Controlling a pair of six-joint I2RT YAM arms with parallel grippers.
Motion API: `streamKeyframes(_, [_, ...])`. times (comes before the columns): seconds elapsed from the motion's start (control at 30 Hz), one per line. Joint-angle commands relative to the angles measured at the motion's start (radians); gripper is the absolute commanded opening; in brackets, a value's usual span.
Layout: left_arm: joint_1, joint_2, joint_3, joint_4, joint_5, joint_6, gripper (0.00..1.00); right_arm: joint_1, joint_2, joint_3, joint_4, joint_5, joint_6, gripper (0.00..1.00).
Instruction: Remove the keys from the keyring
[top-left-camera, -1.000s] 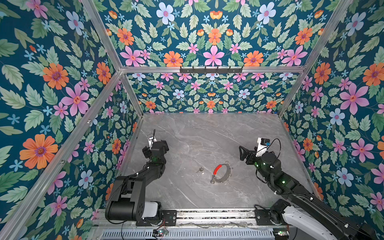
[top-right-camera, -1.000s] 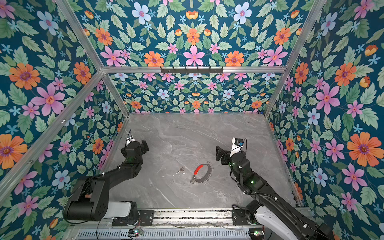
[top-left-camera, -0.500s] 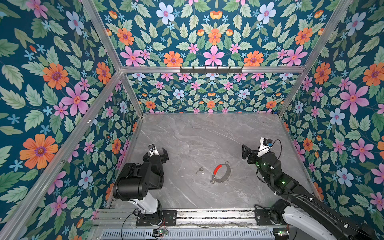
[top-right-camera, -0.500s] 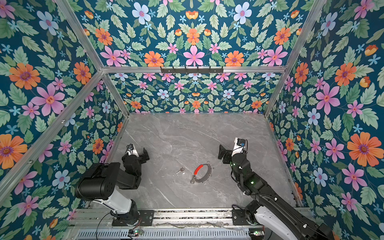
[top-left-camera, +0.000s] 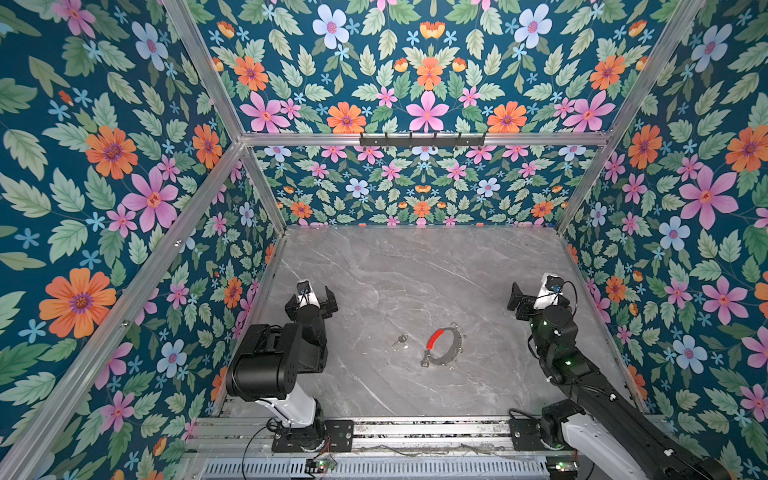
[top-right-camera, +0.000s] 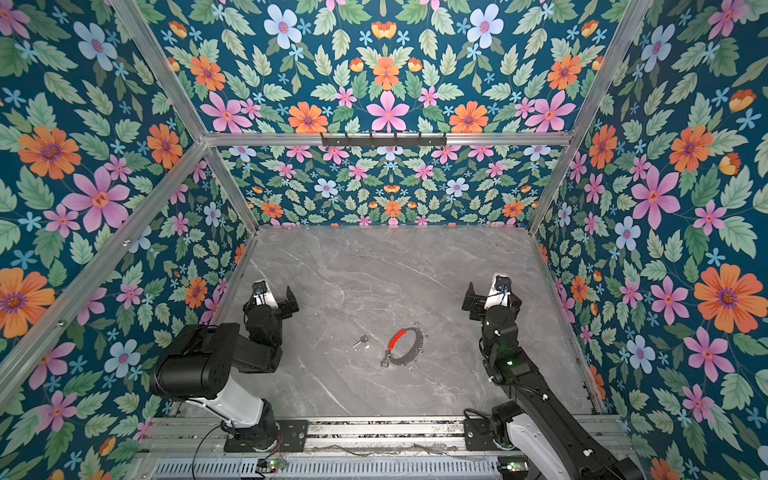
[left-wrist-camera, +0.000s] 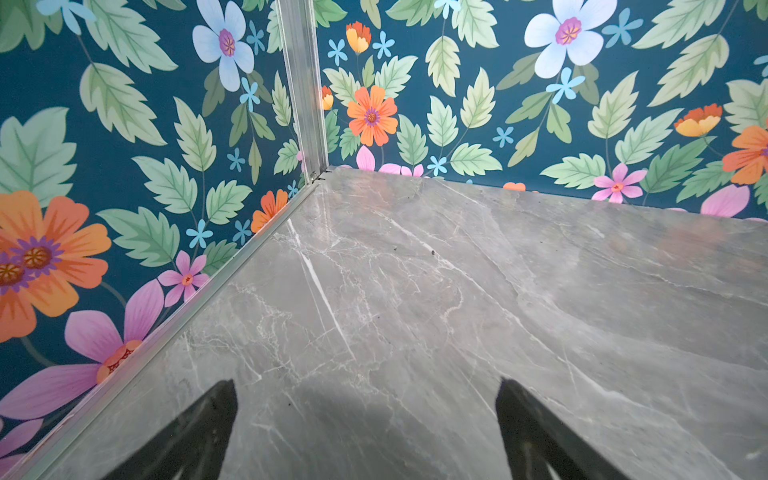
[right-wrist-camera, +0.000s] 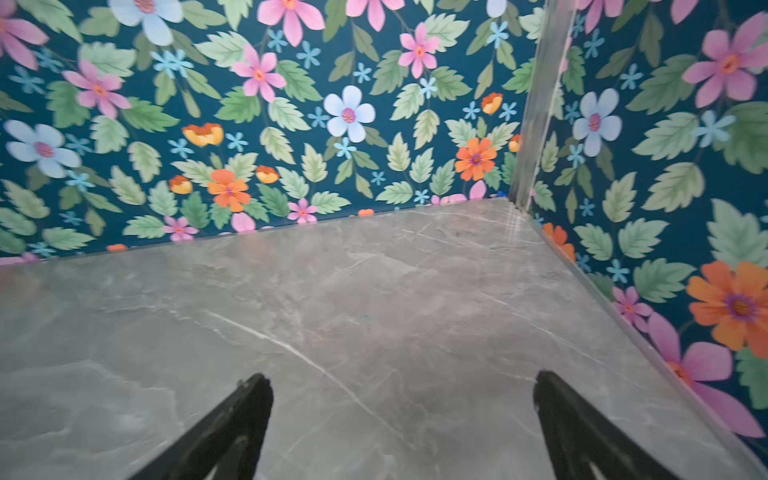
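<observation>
The keyring, a thin grey hoop with a red sleeve on its left arc, lies flat on the marble table near the front middle in both top views. One of the keys lies loose just left of the hoop. Small metal bits cling to the hoop's rim; I cannot tell if they are keys. My left gripper hangs open and empty by the left wall. Far right of the hoop, my right gripper is open and empty too. Both wrist views show bare marble, floral walls and the gripper's own fingers.
The grey marble table is boxed in by floral walls on three sides with aluminium corner posts. A black hook rail sits high on the back wall. The arm bases stand on a metal rail along the front edge.
The left arm has folded up over its base, its gripper staying near the left wall. The right gripper has drifted slightly right. Keyring and loose key have not moved.
</observation>
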Motion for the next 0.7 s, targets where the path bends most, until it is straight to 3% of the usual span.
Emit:
streamKeyframes(0.0, [0.0,0.0,0.001,0.033,0.002,0.006,1.0,-0.098,0.057,-0.035,0.13,-0.109,-0.057,0.99])
streamKeyframes(0.17, [0.0,0.0,0.002,0.033,0.002,0.006,1.0,-0.204,0.226,-0.076,0.247,-0.199,-0.029,0.99])
streamKeyframes(0.33, [0.0,0.0,0.003,0.033,0.003,0.006,1.0,-0.214,0.442,-0.075,0.415,-0.26,-0.055,0.99])
streamKeyframes(0.53, [0.0,0.001,0.004,0.028,0.013,0.011,1.0,-0.216,0.654,-0.06,0.598,-0.248,-0.064,0.99])
streamKeyframes(0.6, [0.0,0.0,0.006,0.026,0.014,0.012,1.0,-0.229,0.63,-0.041,0.509,-0.272,-0.05,0.99])
streamKeyframes(0.67, [-0.001,0.0,0.006,0.026,0.013,0.013,1.0,-0.25,0.653,-0.04,0.557,-0.281,-0.034,0.99])
